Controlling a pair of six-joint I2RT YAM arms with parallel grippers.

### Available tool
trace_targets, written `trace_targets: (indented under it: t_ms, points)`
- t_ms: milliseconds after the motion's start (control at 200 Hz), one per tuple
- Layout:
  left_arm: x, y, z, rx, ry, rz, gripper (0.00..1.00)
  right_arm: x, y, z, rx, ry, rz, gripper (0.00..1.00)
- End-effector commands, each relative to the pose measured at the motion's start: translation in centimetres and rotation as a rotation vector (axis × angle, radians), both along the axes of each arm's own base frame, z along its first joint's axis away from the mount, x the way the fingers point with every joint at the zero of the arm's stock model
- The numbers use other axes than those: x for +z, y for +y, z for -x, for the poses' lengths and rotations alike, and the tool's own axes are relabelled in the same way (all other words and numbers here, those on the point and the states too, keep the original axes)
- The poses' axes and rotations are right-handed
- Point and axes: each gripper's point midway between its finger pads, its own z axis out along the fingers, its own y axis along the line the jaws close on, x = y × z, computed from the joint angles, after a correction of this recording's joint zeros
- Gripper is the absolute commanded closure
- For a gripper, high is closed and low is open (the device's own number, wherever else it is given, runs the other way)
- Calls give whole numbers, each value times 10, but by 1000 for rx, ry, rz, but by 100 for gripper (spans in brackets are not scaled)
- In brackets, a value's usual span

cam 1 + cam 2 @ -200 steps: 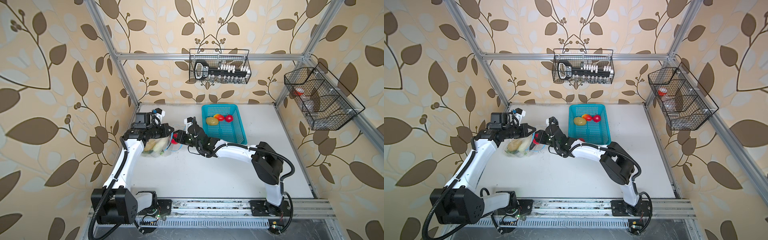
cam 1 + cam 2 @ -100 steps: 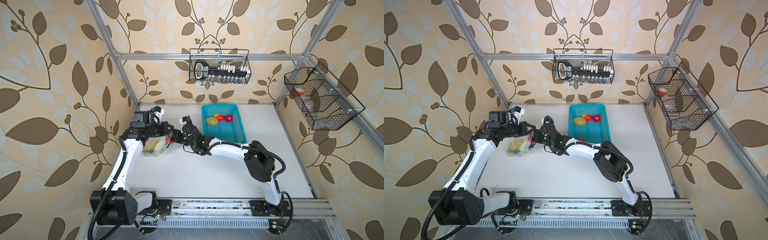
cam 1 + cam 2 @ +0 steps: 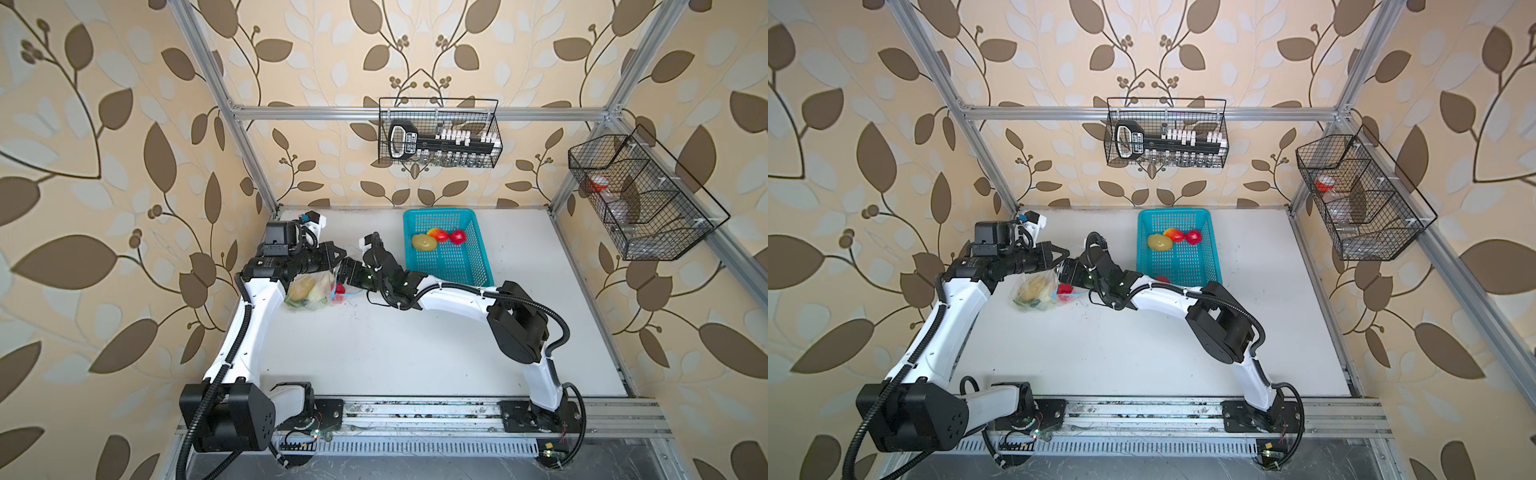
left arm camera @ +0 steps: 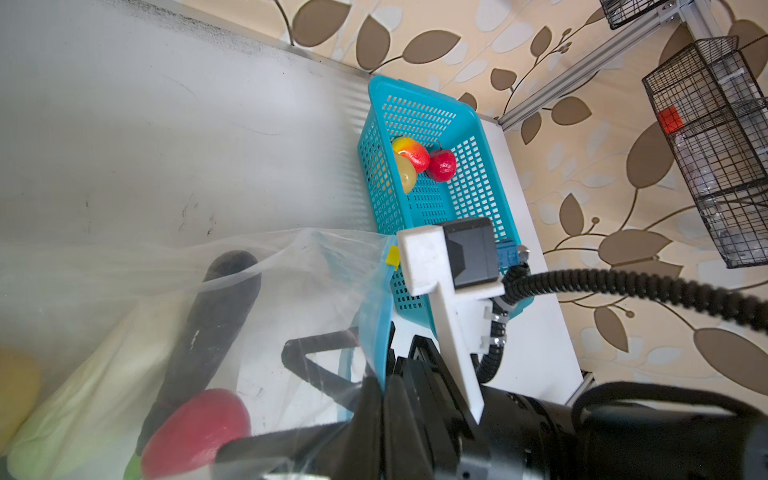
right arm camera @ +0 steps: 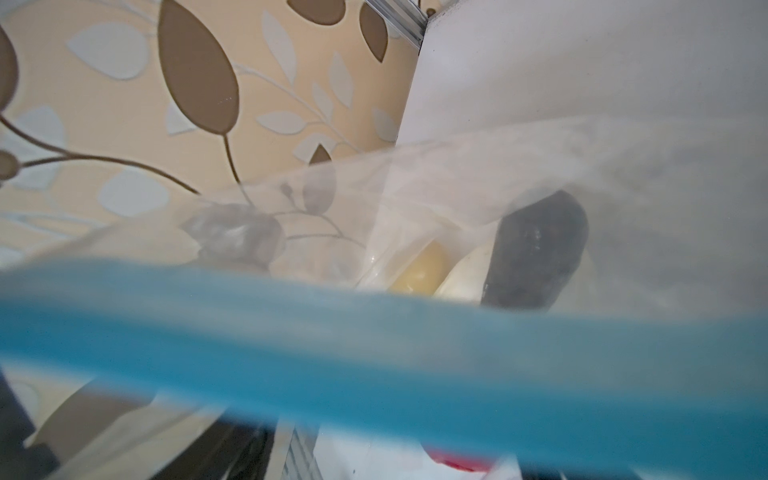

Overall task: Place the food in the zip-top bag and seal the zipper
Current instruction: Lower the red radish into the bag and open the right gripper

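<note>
The limp zip-top bag is sagging on the table; the left end effector is pinching its rim; whether the right end effector is spread, I cannot tell. The stiffer zipper is likely offering the surest hold.

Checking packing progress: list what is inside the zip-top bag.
Inside the zip-top bag, through its plastic: a dark eggplant, a white oblong vegetable, a tan potato, green leaves, and a red fruit near the mouth. Anything beneath them is hidden by crumpled plastic.
</note>
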Motion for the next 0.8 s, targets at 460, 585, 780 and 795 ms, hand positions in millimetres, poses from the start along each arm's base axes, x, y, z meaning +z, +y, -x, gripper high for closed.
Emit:
trace_targets:
  t_ms: [460,585,780,795]
  points:
    - [6,-1,4,-11,-38,-22,100,48,-26,9,-46,-76,-48,41]
    - [4,-1,4,-9,-33,-26,100,55,-35,11,-52,-86,-43,41]
    - [3,1,3,-1,-32,-31,100,64,-54,16,-72,-104,-29,40]
    - [3,1,3,0,-34,-31,100,63,-55,16,-73,-104,-26,40]
